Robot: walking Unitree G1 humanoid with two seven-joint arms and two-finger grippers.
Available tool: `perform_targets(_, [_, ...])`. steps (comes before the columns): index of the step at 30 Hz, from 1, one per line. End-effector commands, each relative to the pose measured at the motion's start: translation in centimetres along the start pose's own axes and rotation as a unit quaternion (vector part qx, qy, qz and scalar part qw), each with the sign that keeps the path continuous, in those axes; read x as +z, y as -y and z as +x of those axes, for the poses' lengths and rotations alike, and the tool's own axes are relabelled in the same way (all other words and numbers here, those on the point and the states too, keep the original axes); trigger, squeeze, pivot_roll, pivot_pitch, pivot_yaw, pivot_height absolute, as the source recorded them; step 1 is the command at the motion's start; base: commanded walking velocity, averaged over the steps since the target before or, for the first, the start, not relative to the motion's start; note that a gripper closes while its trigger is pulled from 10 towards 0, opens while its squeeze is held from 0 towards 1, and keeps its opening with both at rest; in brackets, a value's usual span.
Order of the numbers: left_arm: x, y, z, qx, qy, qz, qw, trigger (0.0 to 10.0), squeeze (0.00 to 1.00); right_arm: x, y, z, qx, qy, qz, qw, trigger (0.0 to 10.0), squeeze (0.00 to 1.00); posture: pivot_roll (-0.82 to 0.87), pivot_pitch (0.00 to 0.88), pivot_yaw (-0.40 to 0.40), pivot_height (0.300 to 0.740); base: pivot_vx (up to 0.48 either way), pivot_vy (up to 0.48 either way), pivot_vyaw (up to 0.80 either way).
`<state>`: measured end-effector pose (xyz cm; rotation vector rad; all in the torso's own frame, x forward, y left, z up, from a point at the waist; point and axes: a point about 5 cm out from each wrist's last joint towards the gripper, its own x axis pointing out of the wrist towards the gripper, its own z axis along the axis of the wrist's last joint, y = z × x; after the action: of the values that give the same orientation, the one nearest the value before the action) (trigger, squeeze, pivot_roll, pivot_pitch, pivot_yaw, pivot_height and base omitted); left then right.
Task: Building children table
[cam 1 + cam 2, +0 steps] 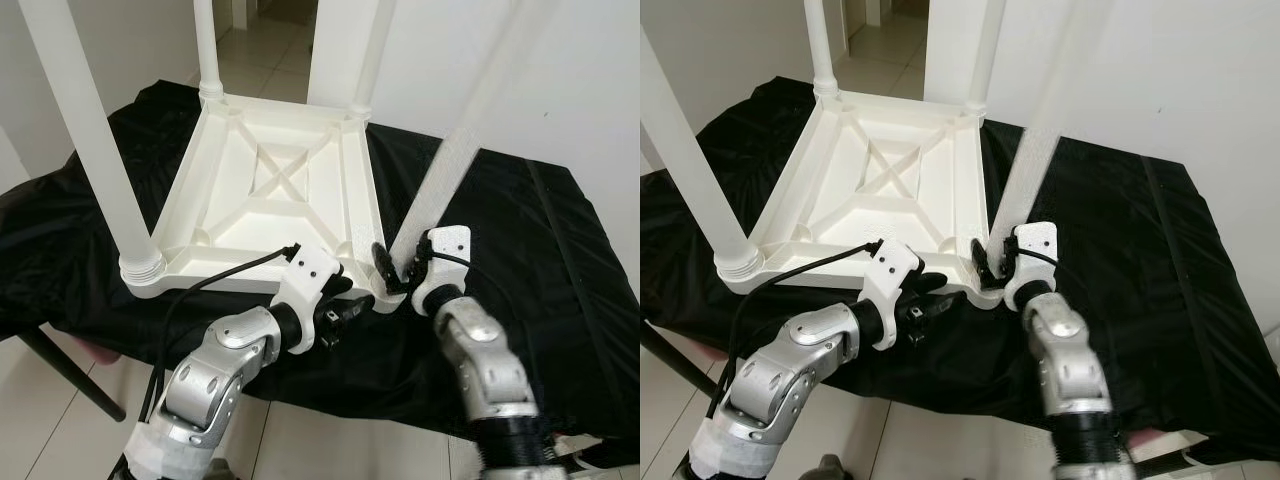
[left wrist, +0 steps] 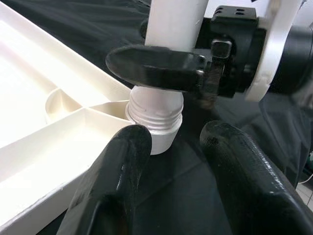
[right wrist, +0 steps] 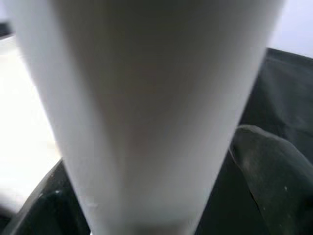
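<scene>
1. Nearest the camera, 2 silver arms are reached forward to the near right corner of the upturned white tabletop (image 1: pixel 270 190), which lies on the black-draped surface (image 1: pixel 520 300).
2. The right hand (image 1: pixel 392 268) is clenched around the 4th leg (image 1: pixel 440 180) just above its threaded end (image 2: pixel 155 110); the grip is seen clearly in the left wrist view.
3. The left hand (image 2: pixel 171 161) is released, its 2 fingers (image 2: pixel 117 166) spread just near of the corner socket (image 2: pixel 161 139), touching nothing.
4. The leg's long axis is upright, and its threaded end is met by the socket directly below the right hand.
5. It is judged that the leg already stands in the socket and has only to be turned home; the right hand is the better placed.
6. 3 legs (image 1: pixel 75 130) are already stood in the other corners; the ribbed underside holds nothing loose.
</scene>
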<state>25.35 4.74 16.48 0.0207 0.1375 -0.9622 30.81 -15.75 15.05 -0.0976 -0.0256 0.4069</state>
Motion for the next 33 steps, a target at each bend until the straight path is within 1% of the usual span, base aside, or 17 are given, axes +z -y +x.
perform_targets(1, [0.1, 0.2, 0.2, -0.007, -0.001, -0.003, 1.000, 10.0, 0.00, -0.4, 0.0, 0.0, 0.043, -0.002, -0.007, 0.999, 10.0, 0.00, 0.11, 0.023, -0.088, 0.740, 0.000, 0.000, 0.00])
perform_targets(2, [0.1, 0.1, 0.2, -0.007, 0.000, -0.003, 1.000, 10.0, 0.00, -0.6, 0.2, 0.1, 0.068, -0.006, -0.017, 0.998, 10.0, 0.00, 0.11, 0.020, -0.087, 0.740, 0.000, 0.000, 0.00])
perform_targets(3, [0.1, 0.1, 0.2, -0.007, 0.000, -0.003, 1.000, 10.0, 0.00, -0.6, 0.2, 0.1, 0.068, -0.006, -0.017, 0.998, 10.0, 0.00, 0.11, 0.020, -0.087, 0.740, 0.000, 0.000, 0.00])
perform_targets(4, [0.2, 0.1, 0.3, -0.006, 0.001, -0.002, 1.000, 10.0, 0.00, -0.8, 0.6, 0.2, 0.113, -0.010, -0.033, 0.993, 10.0, 0.00, 0.11, 0.019, -0.088, 0.740, 0.000, 0.000, 0.00])
perform_targets(5, [0.2, 0.1, 0.3, -0.006, 0.001, -0.002, 1.000, 10.0, 0.00, -0.8, 0.6, 0.2, 0.113, -0.010, -0.033, 0.993, 10.0, 0.00, 0.11, 0.019, -0.088, 0.740, 0.000, 0.000, 0.00])
perform_targets(6, [0.3, 0.0, 0.3, -0.006, 0.002, -0.001, 1.000, 10.0, 0.00, -1.1, 0.9, 0.4, 0.144, -0.017, -0.039, 0.989, 10.0, 0.00, 0.12, 0.018, -0.090, 0.740, 0.000, 0.000, 0.00])
perform_targets(9, [0.3, 0.0, 0.2, -0.006, 0.003, -0.001, 1.000, 10.0, 0.00, -1.3, 1.0, 0.5, 0.158, -0.022, -0.037, 0.987, 10.0, 0.00, 0.12, 0.018, -0.090, 0.740, 0.000, 0.000, 0.00])
perform_targets(10, [0.3, 0.0, 0.2, -0.005, 0.003, -0.001, 1.000, 10.0, 0.00, -1.5, 1.0, 0.6, 0.176, -0.026, -0.037, 0.983, 10.0, 0.00, 0.12, 0.019, -0.090, 0.740, 0.000, 0.000, 0.00])
perform_targets(11, [0.3, 0.0, 0.2, -0.005, 0.003, -0.001, 1.000, 10.0, 0.00, -1.5, 1.0, 0.6, 0.176, -0.026, -0.037, 0.983, 10.0, 0.00, 0.12, 0.019, -0.090, 0.740, 0.000, 0.000, 0.00])
perform_targets(12, [0.3, 0.0, 0.2, -0.004, 0.003, -0.001, 1.000, 10.0, 0.00, -1.6, 1.0, 0.7, 0.189, -0.026, -0.036, 0.981, 10.0, 0.00, 0.13, 0.017, -0.092, 0.740, 0.000, 0.000, 0.00])
perform_targets(14, [0.4, 0.0, 0.2, -0.004, 0.004, -0.001, 1.000, 10.0, 0.00, -1.6, 0.9, 0.8, 0.200, -0.021, -0.036, 0.979, 9.8, 0.00, 0.13, 0.017, -0.092, 0.740, 0.000, 0.000, 0.00])
perform_targets(15, [0.4, 0.0, 0.1, -0.004, 0.004, -0.001, 1.000, 10.0, 0.00, -1.7, 1.0, 0.9, 0.211, -0.022, -0.035, 0.977, 6.2, 0.00, 0.13, 0.017, -0.092, 0.740, 0.000, 0.000, 0.00])
perform_targets(16, [0.4, 0.0, 0.1, -0.003, 0.004, -0.001, 1.000, 10.0, 0.00, -1.8, 1.1, 1.1, 0.216, -0.023, -0.039, 0.975, 0.0, 0.00, 0.13, 0.018, -0.093, 0.740, 0.000, 0.000, 0.00])
perform_targets(23, [0.4, 0.0, 0.0, -0.003, 0.002, -0.001, 1.000, 10.0, 0.00, -2.1, 1.3, 1.3, 0.229, -0.026, -0.036, 0.973, 0.0, 0.00, 0.14, 0.020, -0.094, 0.740, 0.000, 0.000, 0.00])
perform_targets(28, [0.3, 0.1, -0.1, -0.005, 0.000, -0.002, 1.000, 10.0, 0.00, -2.8, 1.6, 1.1, 0.232, -0.028, -0.026, 0.972, 0.0, 0.00, 0.14, 0.024, -0.093, 0.740, 0.000, 0.000, 0.00])
perform_targets(30, [0.2, 0.2, -0.1, -0.005, 0.000, -0.003, 1.000, 10.0, 0.00, -2.9, 1.6, 1.0, 0.229, -0.027, -0.023, 0.973, 0.0, 0.00, 0.14, 0.024, -0.091, 0.740, 0.000, 0.000, 0.00])
perform_targets(33, [0.2, 0.3, 0.0, -0.010, -0.001, -0.003, 1.000, 10.0, 0.00, -3.0, 1.6, 0.9, 0.207, -0.020, -0.007, 0.978, 0.0, 0.00, 0.13, 0.024, -0.092, 0.740, 0.000, 0.000, 0.00])
